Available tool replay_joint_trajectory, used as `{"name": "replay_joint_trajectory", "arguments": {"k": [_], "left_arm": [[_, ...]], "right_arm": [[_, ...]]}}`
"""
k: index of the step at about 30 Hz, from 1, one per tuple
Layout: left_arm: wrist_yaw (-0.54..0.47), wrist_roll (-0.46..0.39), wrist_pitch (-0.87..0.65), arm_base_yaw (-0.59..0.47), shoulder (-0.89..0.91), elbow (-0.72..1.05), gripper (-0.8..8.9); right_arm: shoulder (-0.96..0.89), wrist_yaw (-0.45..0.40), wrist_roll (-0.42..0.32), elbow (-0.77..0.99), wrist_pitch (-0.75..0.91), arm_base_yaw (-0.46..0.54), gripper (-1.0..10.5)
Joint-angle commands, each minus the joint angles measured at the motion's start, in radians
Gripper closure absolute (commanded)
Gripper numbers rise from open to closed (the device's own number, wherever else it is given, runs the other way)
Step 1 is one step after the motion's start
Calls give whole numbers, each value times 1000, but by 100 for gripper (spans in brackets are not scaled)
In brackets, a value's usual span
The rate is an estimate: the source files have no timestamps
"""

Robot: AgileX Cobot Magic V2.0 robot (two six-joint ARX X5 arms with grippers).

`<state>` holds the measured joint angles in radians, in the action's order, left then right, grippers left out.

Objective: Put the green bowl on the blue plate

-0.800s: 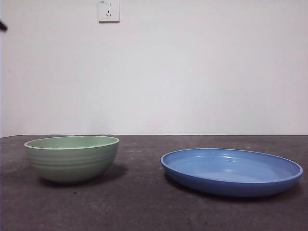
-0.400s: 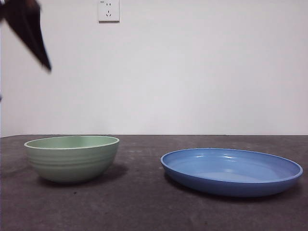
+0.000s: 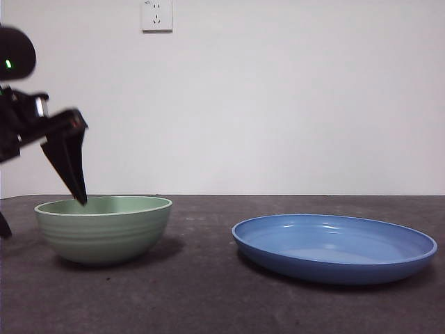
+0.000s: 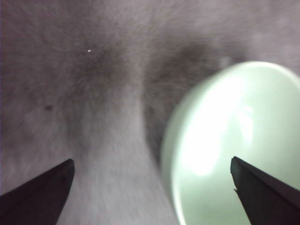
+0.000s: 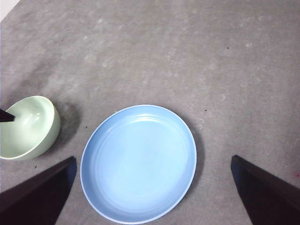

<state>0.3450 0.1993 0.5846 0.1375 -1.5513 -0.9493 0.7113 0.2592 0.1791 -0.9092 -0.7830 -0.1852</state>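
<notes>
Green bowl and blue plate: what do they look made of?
Green bowl: glossy glazed ceramic or hard plastic, judging by its sheen and faint ridges. Blue plate: the same kind of glossy finish, with bright highlights inside its rim. Neither look settles which.

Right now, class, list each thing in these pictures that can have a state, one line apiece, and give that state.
green bowl: upright on the table, empty, not gripped.
blue plate: flat on the table beside the bowl, apart from it, empty.
left gripper: open, tips at the bowl's rim, one jaw over the bowl's inside, the other outside it.
right gripper: open, high above the plate, holding nothing.
</notes>
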Motion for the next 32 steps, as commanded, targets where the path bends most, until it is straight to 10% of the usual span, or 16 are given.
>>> {"name": "replay_joint_trajectory", "arguments": {"k": [1, 18, 32], "left_arm": [[-1, -11, -32, 2, -53, -22, 283], [-1, -3, -66, 5, -78, -23, 805], [-103, 80, 55, 196, -83, -235, 804]], "right_arm": [[7, 2, -19, -18, 3, -3, 418], [7, 2, -37, -18, 4, -3, 418], [7, 2, -37, -18, 4, -19, 418]]}}
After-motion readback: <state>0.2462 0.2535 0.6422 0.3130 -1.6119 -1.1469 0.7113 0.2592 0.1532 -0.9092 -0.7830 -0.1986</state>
